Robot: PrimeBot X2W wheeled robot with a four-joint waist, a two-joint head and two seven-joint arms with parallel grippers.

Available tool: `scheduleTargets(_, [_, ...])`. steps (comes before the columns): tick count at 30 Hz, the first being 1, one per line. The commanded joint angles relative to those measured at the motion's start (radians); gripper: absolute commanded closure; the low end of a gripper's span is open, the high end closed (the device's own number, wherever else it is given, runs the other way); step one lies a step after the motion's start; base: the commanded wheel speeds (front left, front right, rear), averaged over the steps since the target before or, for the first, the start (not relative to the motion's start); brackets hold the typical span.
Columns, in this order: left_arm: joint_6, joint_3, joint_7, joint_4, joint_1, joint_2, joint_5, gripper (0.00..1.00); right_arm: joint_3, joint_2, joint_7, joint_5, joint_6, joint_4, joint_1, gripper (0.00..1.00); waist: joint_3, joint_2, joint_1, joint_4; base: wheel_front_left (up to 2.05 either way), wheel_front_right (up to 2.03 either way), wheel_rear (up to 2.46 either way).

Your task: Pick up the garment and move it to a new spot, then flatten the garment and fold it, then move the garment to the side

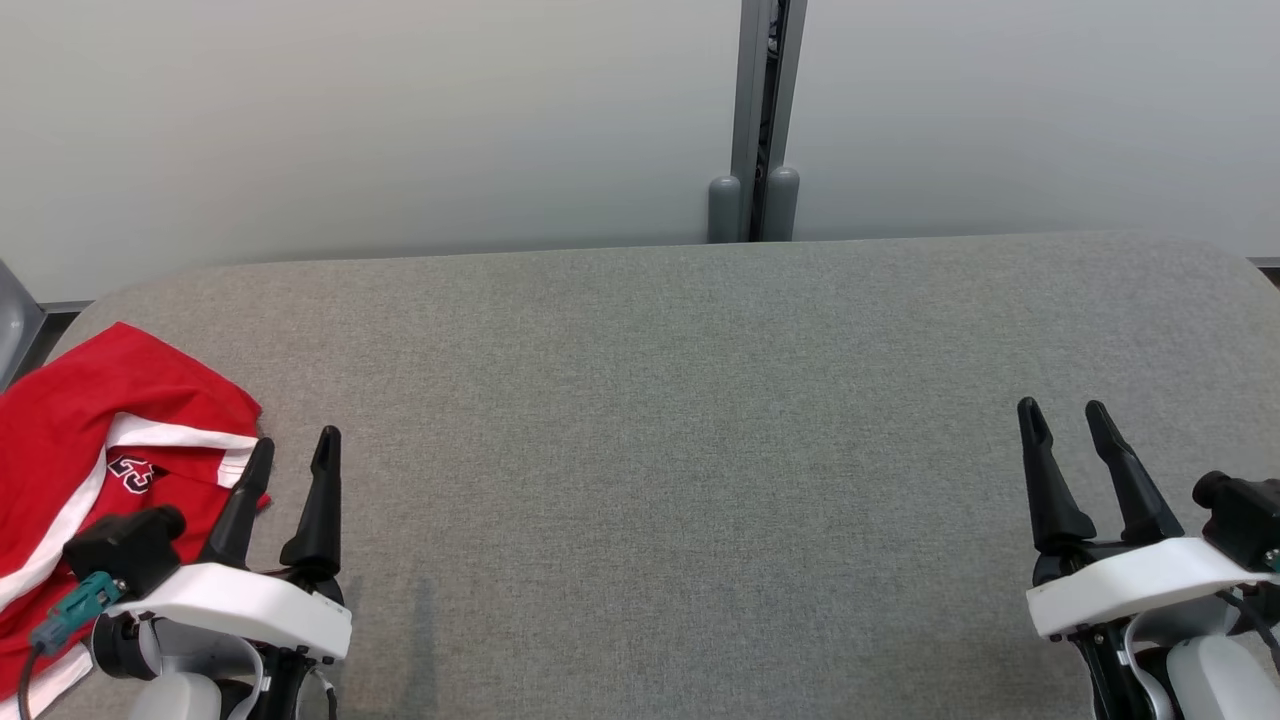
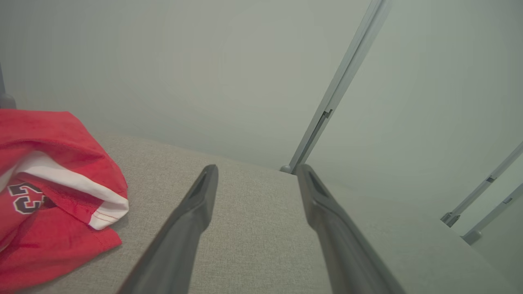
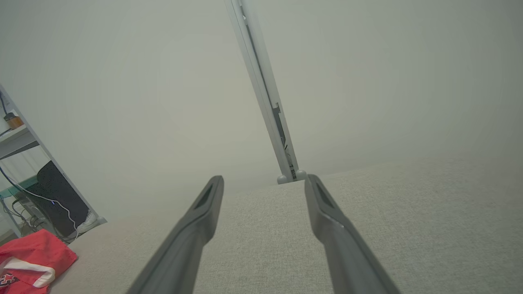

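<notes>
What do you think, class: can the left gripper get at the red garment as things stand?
Probably yes: the open left gripper sits right beside the red garment, with nothing between them on the grey surface.

The left gripper (image 1: 295, 440) hangs over the table (image 1: 640, 400) near its front left corner, its two dark fingers spread apart with nothing between them, tips leaning slightly right. The right gripper (image 1: 1062, 407) is near the front right corner, fingers likewise parted and empty, tips leaning slightly left. Both white wrists sit at the near edge, well apart
</notes>
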Motion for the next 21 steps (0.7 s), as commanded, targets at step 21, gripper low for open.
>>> scheduleTargets(21, [0.015, -0.060, -0.081, 0.058, 0.010, 0.028, 0.208, 0.00, -0.028, -0.005, -0.039, -0.220, 0.005, 0.043, 0.010, 0.00, -0.001, 0.0000, 0.0000, -0.004, 0.00, 0.00, 0.00])
